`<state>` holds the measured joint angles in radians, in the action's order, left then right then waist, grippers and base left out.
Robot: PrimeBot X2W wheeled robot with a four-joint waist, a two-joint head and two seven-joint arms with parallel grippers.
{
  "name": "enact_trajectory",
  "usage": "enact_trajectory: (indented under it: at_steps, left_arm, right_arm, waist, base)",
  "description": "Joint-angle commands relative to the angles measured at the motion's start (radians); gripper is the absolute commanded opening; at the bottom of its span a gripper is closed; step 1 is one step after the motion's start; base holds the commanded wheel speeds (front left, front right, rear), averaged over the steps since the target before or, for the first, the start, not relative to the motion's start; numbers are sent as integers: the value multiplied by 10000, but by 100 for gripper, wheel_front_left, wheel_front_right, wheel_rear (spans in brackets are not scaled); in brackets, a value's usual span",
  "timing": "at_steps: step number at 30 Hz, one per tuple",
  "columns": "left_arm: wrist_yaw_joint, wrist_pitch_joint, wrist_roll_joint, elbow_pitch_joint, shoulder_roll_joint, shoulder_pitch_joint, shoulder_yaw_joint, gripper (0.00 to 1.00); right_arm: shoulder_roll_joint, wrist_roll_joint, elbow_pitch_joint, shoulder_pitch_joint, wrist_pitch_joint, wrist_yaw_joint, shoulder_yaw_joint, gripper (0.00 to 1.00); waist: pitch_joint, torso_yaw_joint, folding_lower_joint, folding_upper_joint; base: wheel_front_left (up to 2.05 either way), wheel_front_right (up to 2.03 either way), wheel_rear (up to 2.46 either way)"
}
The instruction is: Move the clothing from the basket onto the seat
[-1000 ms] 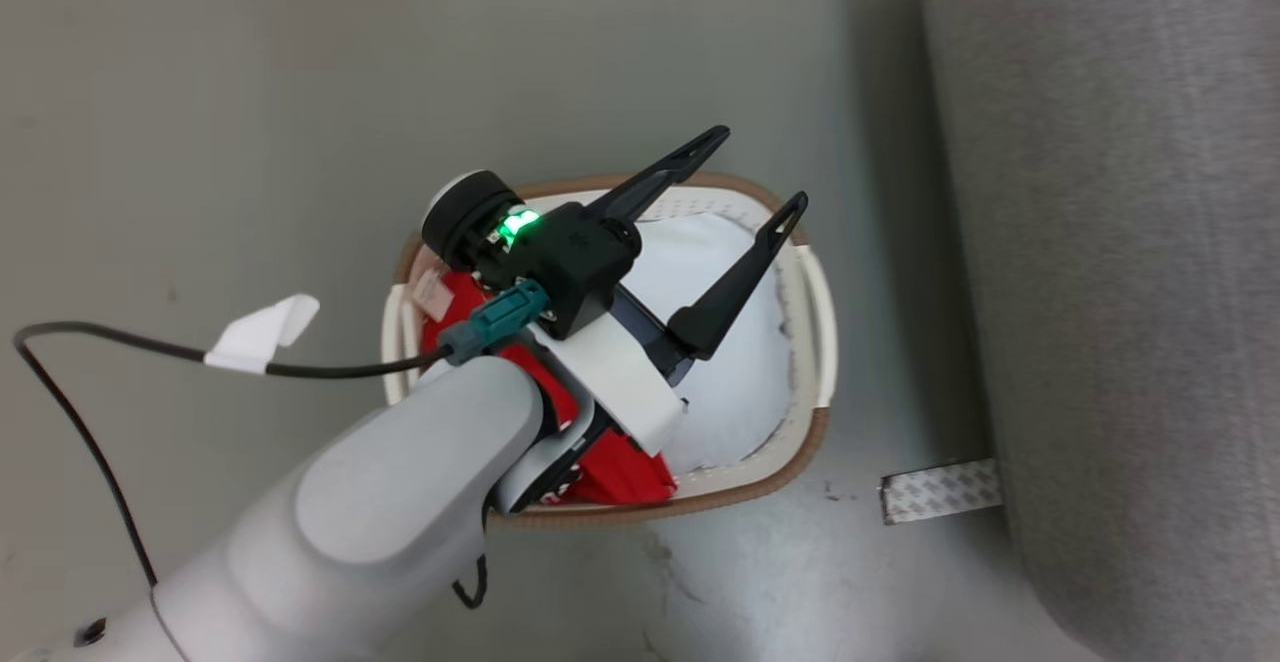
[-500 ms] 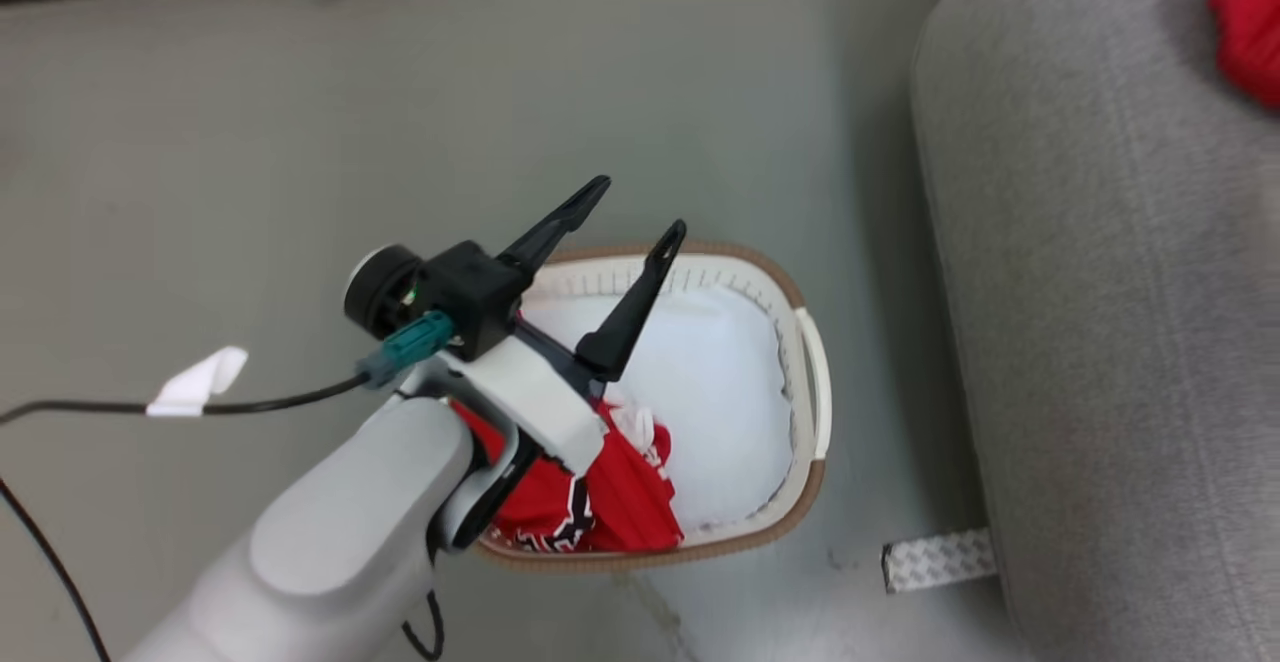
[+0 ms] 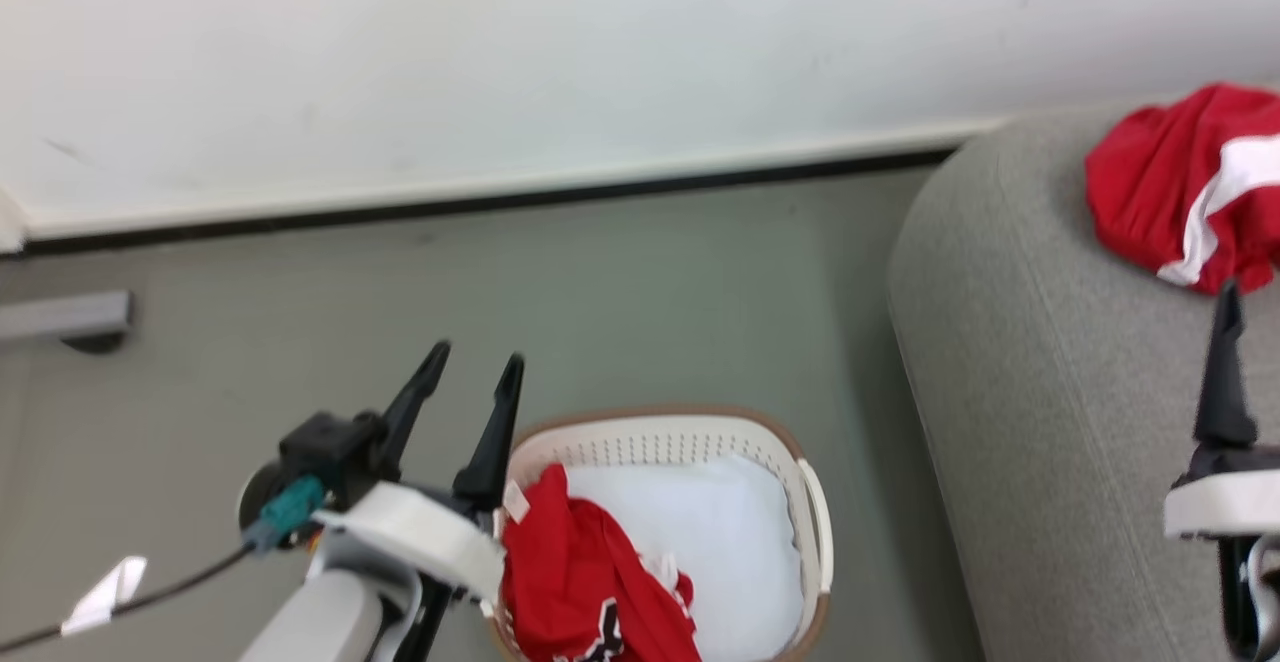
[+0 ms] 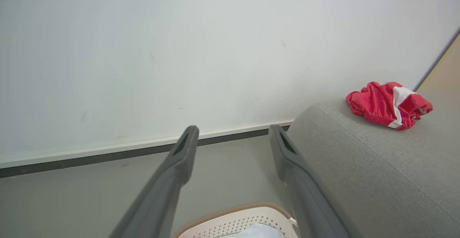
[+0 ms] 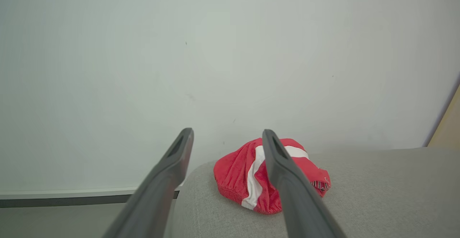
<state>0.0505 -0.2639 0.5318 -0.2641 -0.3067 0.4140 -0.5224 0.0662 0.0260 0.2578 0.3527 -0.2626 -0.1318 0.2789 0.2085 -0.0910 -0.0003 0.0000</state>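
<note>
One red garment (image 3: 585, 582) is lying bunched in the basket (image 3: 650, 420), a second garment (image 3: 1170, 182) on the seat (image 3: 1050, 422) to the basket's right. The left gripper (image 3: 475, 367), beside the basket's left rim, and the right gripper (image 5: 226, 137) are both gaping empty. The left one is probably needing a deep pinch on the raised fold; the garment's lettering is showing too cropped to read

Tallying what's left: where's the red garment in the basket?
Head view, bottom centre: the red garment lies in the basket left of the white pad, just right of the left gripper.
</note>
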Motion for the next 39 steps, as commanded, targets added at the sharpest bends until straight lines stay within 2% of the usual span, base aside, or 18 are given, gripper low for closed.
enact_trajectory:
  at_steps: [1, 7, 13, 17, 28, 39]
  left_arm:
    - [-9, -5, -263, 2, 79, -575, 318, 100]
    - [-12, -7, -833, -1, 419, -2048, 1542, 100]
    - [-82, -6, -1436, 280, 842, -3158, 2651, 100]
    - [-251, -6, -1901, 404, 1187, -3664, 3196, 100]
    - [-734, -8, -2832, 597, 1866, -4351, 4072, 100]
    - [-1217, -8, -3334, 353, 2175, -4253, 4552, 100]
  right_arm:
    - [-9, -82, -156, -498, -31, 22, -206, 100]
    - [-133, 230, -386, -1499, -30, 22, -874, 100]
    - [-142, 754, -449, -2272, -18, 22, -1575, 100]
    - [-143, 518, -326, -2787, -18, 22, -1847, 100]
    - [-144, 699, 164, -3525, -18, 22, -2174, 100]
    - [-145, 847, 329, -3388, -19, 22, -2310, 100]
  waist:
    - [-992, 426, 3, 0]
    - [-1945, 697, 3, 0]
    - [-2371, 771, 3, 0]
    - [-2572, 836, 3, 0]
    - [-2718, 977, 3, 0]
    - [-2689, 1014, 3, 0]
  base:
    - [0, 0, 0]
    - [0, 0, 0]
    - [0, 0, 0]
    - [0, 0, 0]
    - [0, 0, 0]
    - [0, 0, 0]
